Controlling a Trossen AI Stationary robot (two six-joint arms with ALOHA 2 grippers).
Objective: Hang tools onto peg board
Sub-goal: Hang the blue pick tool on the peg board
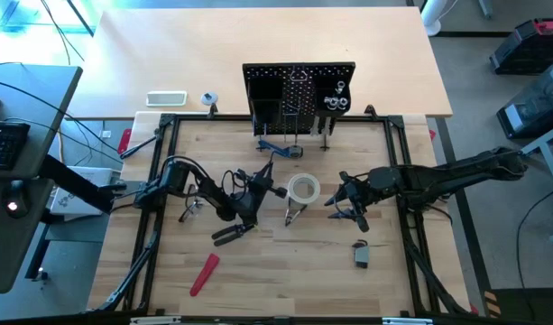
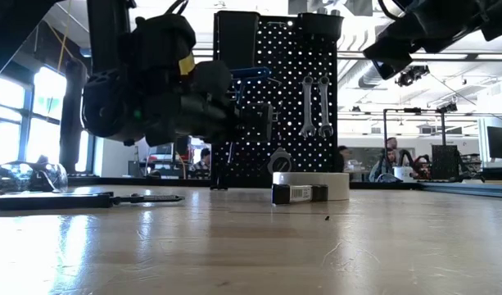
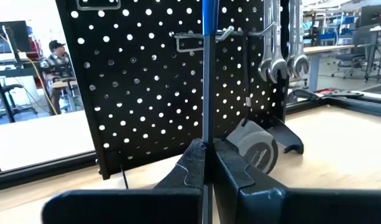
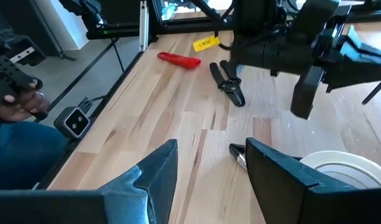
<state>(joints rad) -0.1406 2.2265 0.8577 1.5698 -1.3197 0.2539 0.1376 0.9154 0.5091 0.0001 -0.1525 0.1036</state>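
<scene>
In the high view, the left gripper (image 1: 261, 179) sat in front of the peg board (image 1: 299, 90), jaws shut on a blue-handled tool (image 1: 265, 171), while the right gripper (image 1: 346, 206) hovered with jaws spread and empty just beside the white tape roll (image 1: 303, 188). In the left wrist view the thin blue shaft (image 3: 207, 68) stood upright, pinched between the closed fingers (image 3: 193, 165), near a wire hook (image 3: 196, 38) on the peg board; so narrow a pinch could probably let it swivel or slip and miss the hook. In the right wrist view the tape roll (image 4: 348, 169) lay outside the open jaws, to one side, not between them.
</scene>
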